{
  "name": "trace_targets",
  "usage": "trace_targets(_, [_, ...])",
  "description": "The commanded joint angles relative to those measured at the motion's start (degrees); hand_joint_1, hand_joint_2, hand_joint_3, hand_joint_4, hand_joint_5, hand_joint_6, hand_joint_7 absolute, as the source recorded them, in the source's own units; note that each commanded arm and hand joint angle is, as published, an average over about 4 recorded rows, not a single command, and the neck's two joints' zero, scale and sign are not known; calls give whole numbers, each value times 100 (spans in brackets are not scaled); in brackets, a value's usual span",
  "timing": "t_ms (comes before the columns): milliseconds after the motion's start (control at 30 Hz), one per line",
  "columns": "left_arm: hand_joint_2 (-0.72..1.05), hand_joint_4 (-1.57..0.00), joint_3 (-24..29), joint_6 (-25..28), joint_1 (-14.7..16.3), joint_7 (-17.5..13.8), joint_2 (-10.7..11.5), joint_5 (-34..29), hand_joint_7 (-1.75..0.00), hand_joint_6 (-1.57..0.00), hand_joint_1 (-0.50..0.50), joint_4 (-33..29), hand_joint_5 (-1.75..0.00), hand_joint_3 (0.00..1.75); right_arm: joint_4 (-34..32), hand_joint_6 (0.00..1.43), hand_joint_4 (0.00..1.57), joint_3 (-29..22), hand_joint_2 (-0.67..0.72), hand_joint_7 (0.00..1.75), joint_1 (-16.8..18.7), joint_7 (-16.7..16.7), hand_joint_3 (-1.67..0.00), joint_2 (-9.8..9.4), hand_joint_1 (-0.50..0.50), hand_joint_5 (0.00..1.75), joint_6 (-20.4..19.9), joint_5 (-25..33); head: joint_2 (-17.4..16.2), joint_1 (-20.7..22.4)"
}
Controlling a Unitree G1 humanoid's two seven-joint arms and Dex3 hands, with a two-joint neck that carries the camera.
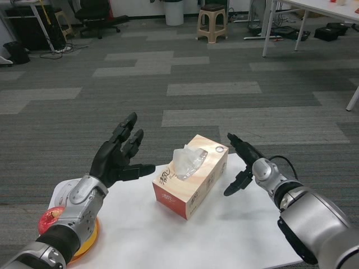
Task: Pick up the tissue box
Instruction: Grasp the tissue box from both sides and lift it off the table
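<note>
An orange tissue box lies on the white table, a white tissue sticking out of its top. My left hand hovers to the left of the box with its fingers spread, holding nothing. Right of the box is my right hand, fingers extended and apart, close to the box's far right corner but not touching it. The box sits between the two hands.
A red apple rests on an orange plate at the table's left edge, under my left forearm. Beyond the table lies grey carpet, with a stool, an office chair and a white table's legs far back.
</note>
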Motion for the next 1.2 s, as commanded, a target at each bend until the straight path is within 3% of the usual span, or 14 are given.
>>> trace_targets(33, [105,0,15,-2,-93,-5,42,-14,0,0,50,67,0,9,29,0,0,256,-3,0,-234,-26,-32,70,-25,0,57,55,4,-2])
trace_targets(533, [105,0,15,-10,-97,-5,25,-14,0,0,50,76,0,7,-36,0,0,1218,-3,0,-304,-114,-32,114,-25,0,88,98,36,3])
trace_targets(1200, [105,0,15,-28,-97,-5,25,-14,0,0,50,67,0,9,-230,0,0,1996,-3,0,-374,-114,-32,118,-25,0,88,279,43,10])
